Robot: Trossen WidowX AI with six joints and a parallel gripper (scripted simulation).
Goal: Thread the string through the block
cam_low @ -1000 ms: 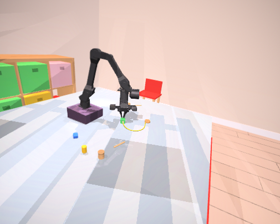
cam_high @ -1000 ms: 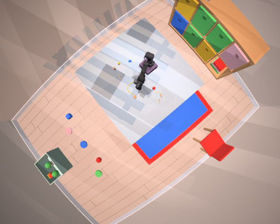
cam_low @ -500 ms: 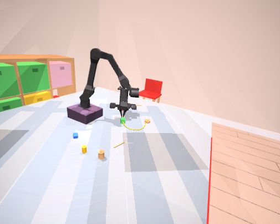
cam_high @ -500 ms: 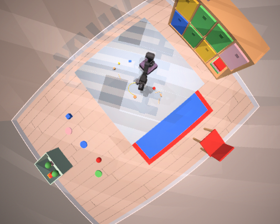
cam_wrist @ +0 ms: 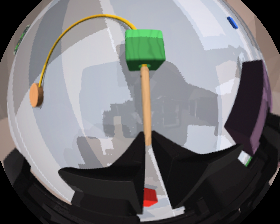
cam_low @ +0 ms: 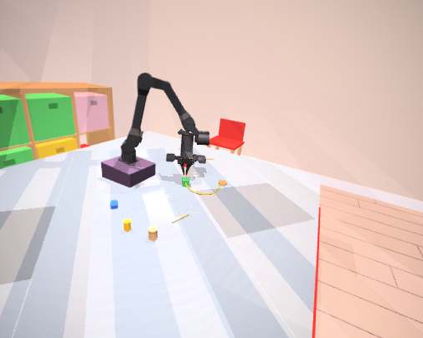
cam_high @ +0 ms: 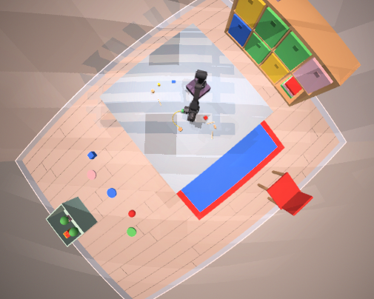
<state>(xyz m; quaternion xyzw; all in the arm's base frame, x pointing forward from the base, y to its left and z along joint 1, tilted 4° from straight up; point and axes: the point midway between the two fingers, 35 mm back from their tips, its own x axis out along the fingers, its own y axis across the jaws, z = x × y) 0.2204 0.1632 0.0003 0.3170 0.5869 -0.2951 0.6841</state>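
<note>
Clearly, the claw [cam_high: 188, 112] [cam_low: 185, 173] [cam_wrist: 147, 135] is clenched on the thin wooden stick [cam_wrist: 146, 105], which runs from between its tips toward the green block [cam_high: 182, 110] [cam_low: 186, 181] [cam_wrist: 145, 49]. The stick's far end is at the hole on the claw's side, with a speck of yellow showing there. On the block's opposite side, the yellow string [cam_high: 173, 118] [cam_low: 203, 194] [cam_wrist: 100, 16] bends in a wide arc to the round wooden button [cam_high: 180, 129] [cam_low: 223, 182] [cam_wrist: 36, 95], well apart from the block on the bench [cam_high: 161, 163] [cam_low: 237, 272] [cam_wrist: 91, 115].

Elsewhere, a blue block [cam_high: 173, 81] [cam_low: 114, 204] [cam_wrist: 232, 22], a yellow cylinder [cam_high: 158, 84] [cam_low: 127, 225] and a tan cylinder [cam_high: 152, 91] [cam_low: 152, 233] stand apart from one another. A loose stick [cam_high: 159, 102] [cam_low: 180, 218] lies near the tan one. The red block [cam_high: 205, 118] [cam_wrist: 150, 197] sits on the other side of the claw from the green block; more small wooden pieces lie near it, too small to tell apart from above.
</note>
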